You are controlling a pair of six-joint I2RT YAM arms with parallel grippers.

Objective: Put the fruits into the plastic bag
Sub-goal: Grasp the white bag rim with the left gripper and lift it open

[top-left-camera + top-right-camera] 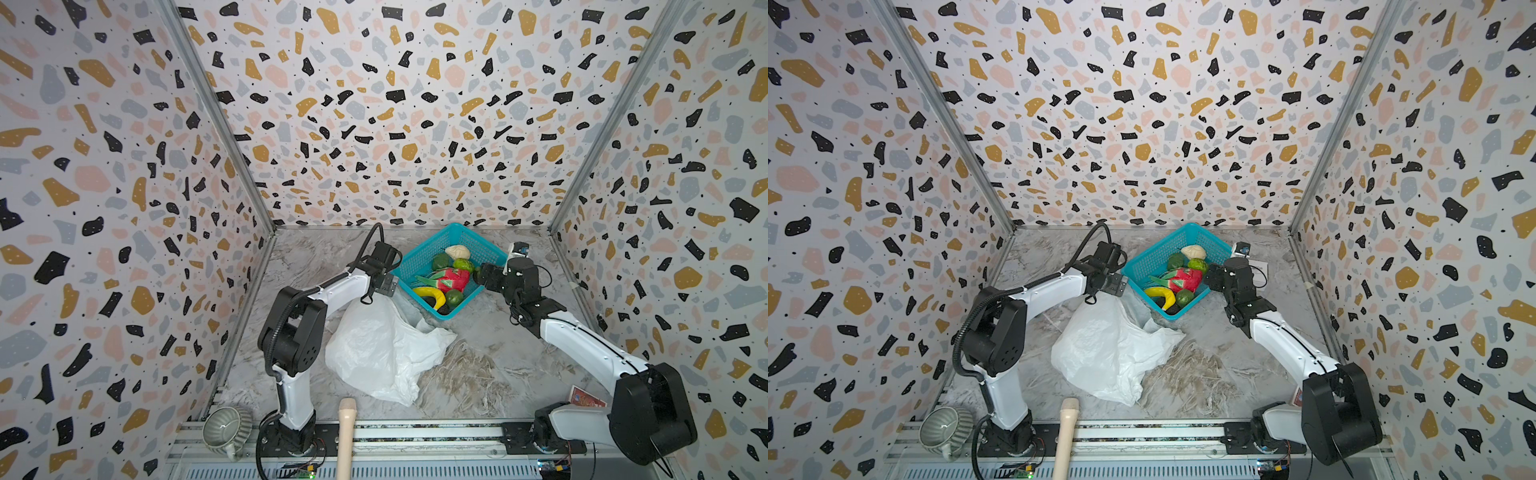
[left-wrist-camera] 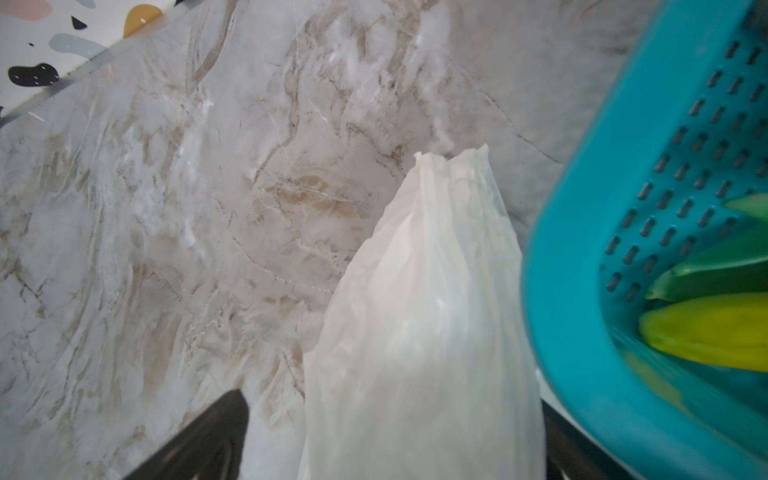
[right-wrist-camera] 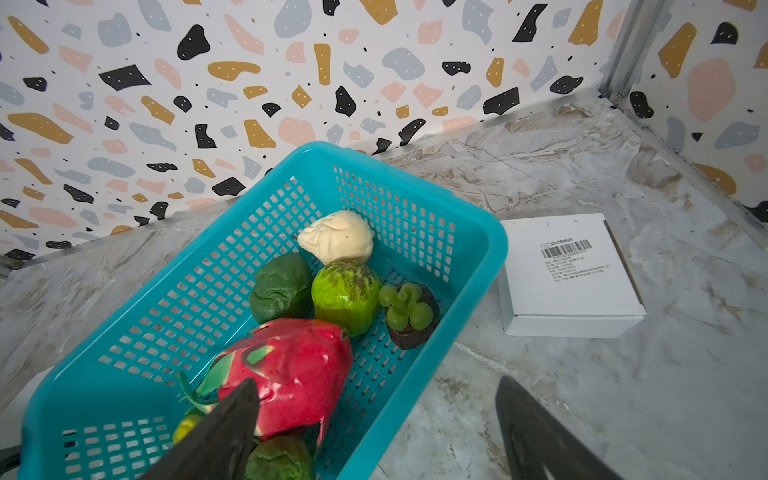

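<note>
The fruits [image 1: 451, 272] all lie in the teal basket [image 1: 419, 257] at the far middle of the table [image 1: 478, 365]: a dragon fruit [image 3: 291, 370] in the centre, a banana [image 1: 432, 296] at the near end, a cream piece [image 3: 336, 237] at the far end and green and dark ones between. The bag [image 1: 374, 349] lies crumpled on the table just near-left of the basket, and none of the fruits are in it. One strip of it rises up between the spread fingers of the left gripper [image 1: 384, 286], which hangs at the basket's left side. The right gripper [image 3: 377, 384] is at the basket's right wall with its jaws apart, one finger [image 3: 232, 419] over the dragon fruit and the other outside the wall. A white box [image 3: 569, 270] sits on the table right of the basket.
</note>
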